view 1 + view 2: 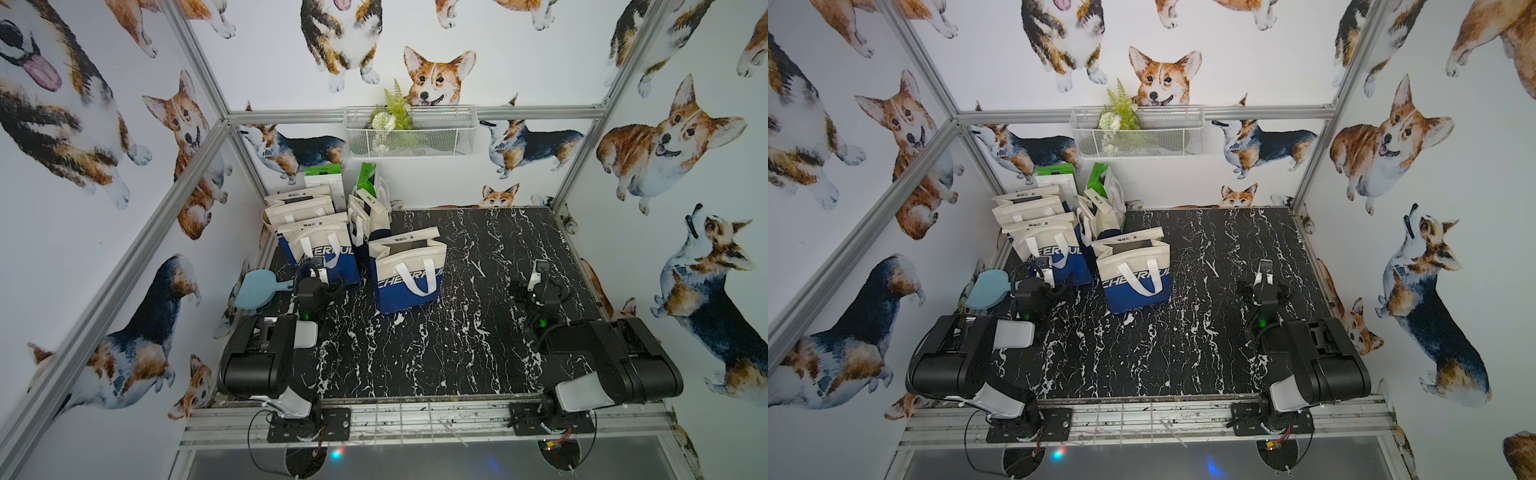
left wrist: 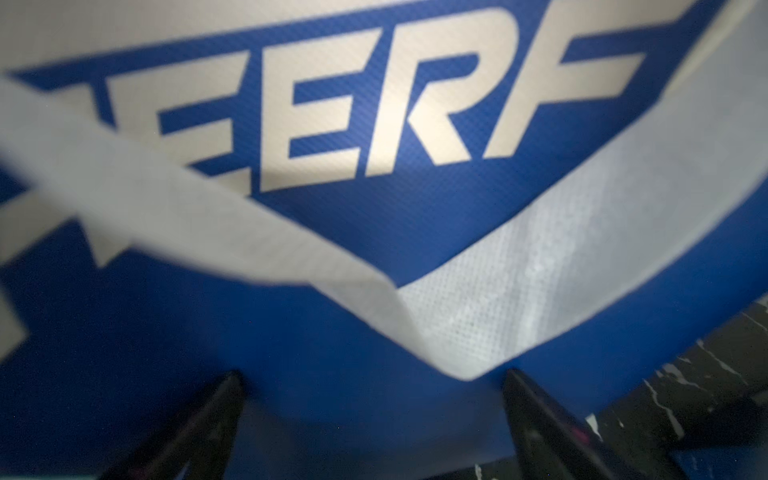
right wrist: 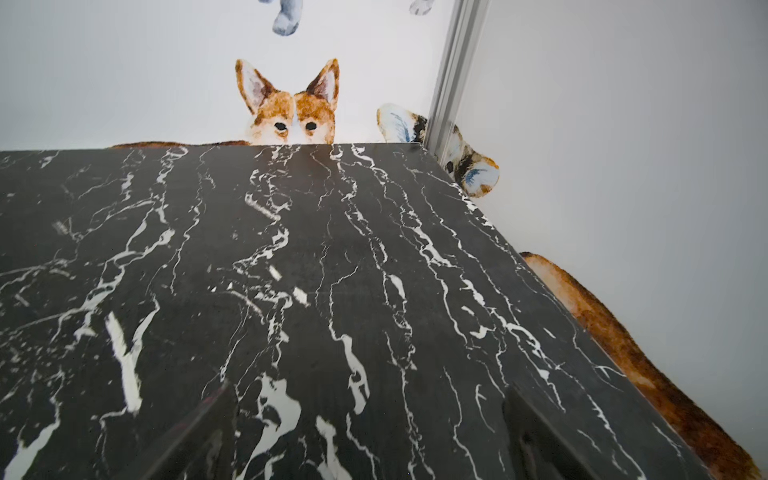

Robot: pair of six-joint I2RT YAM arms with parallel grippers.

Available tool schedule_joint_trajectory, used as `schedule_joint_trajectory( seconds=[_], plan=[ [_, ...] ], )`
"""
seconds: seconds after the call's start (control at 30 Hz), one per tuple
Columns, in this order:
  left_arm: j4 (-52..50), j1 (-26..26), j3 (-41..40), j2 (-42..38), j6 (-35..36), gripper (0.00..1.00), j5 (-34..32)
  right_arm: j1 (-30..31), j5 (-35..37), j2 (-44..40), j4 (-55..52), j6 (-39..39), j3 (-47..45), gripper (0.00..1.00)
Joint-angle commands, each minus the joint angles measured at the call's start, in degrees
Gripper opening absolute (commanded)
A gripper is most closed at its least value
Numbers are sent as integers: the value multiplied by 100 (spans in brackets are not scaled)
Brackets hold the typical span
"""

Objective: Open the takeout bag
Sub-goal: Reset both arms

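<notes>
Blue woven fabric fills the left wrist view: the takeout bag [image 2: 374, 232] stands dead ahead of the left gripper [image 2: 374, 378], almost touching. Its broad printed face runs square across the line of approach, and a white handle loop [image 2: 498, 291] droops just above the jaws. In a top view this bag [image 1: 307, 245] fronts the cluster at the tabletop's [image 1: 457, 332] far left corner. The left gripper [image 1: 318, 266] sits low against its blue band, so the mouth is up and away, and I'd expect a climb first. Its jaws are spread wide and hold nothing. A second bag [image 1: 409, 270] stands alone between the arms, closer to the left one. Over on the other side, the right gripper [image 1: 540, 266] is well apart from every bag, jaws also spread and empty, with only bare marble ahead of it [image 3: 370, 386].
</notes>
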State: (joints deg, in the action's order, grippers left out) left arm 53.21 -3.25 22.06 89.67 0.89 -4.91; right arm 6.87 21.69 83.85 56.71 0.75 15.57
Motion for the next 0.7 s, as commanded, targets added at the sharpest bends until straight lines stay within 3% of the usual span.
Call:
schedule_joint_trajectory(
  seconds=[0.0, 0.43, 0.6, 0.67],
  plan=[
    [-118, 9, 27, 16, -18, 100, 25, -12, -123, -18, -167, 188, -10, 100],
    [-118, 1, 27, 24, -18, 100, 24, -41, -183, -3, -408, 228, 117, 100],
    [-118, 2, 28, 16, -21, 100, 24, -517, -1110, 56, -1122, 460, 494, 100],
    [-110, 6, 28, 16, -18, 100, 16, -518, -1386, -15, -934, 331, 351, 100]
  ],
)
